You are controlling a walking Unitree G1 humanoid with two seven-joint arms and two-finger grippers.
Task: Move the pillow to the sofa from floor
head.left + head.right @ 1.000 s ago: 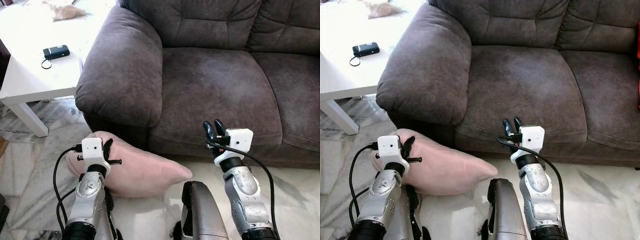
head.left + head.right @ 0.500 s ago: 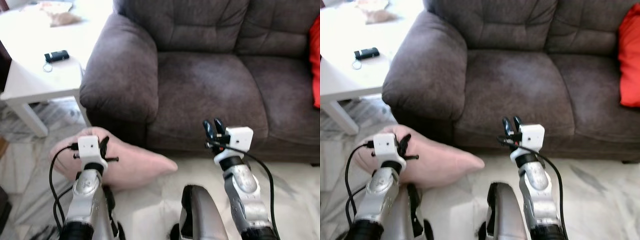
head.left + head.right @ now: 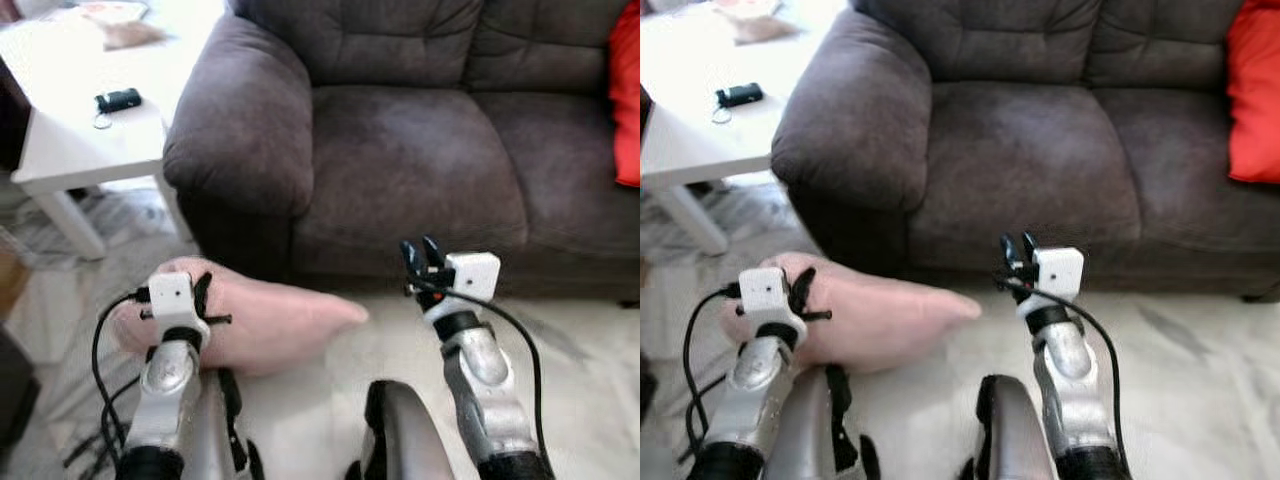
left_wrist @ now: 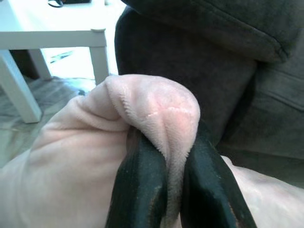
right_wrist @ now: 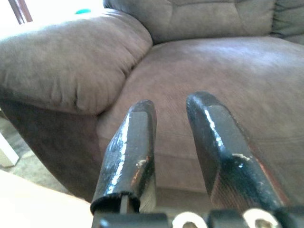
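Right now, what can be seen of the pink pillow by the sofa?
The pillow is pale pink, soft and plush-looking, tapering to a pointed corner toward the right. It sits low at the foot of the dark sofa's armrest, over the marble floor. The left gripper is shut on a pinched fold of its fabric; the right gripper is apart from it.

right hand (image 5: 175, 142) fingers apart, empty | sofa (image 5: 228, 71) seat ahead

Pale marbled floor (image 3: 590, 380) underfoot, veined in grey. Ahead of the jaws, a dark brown-grey sofa (image 3: 420, 170) with tufted back and a fat rounded armrest (image 3: 240, 120). Beside that armrest, a white side table (image 3: 70, 130), washed in bright light. On its top, a small black device (image 3: 118, 99), perhaps a remote.
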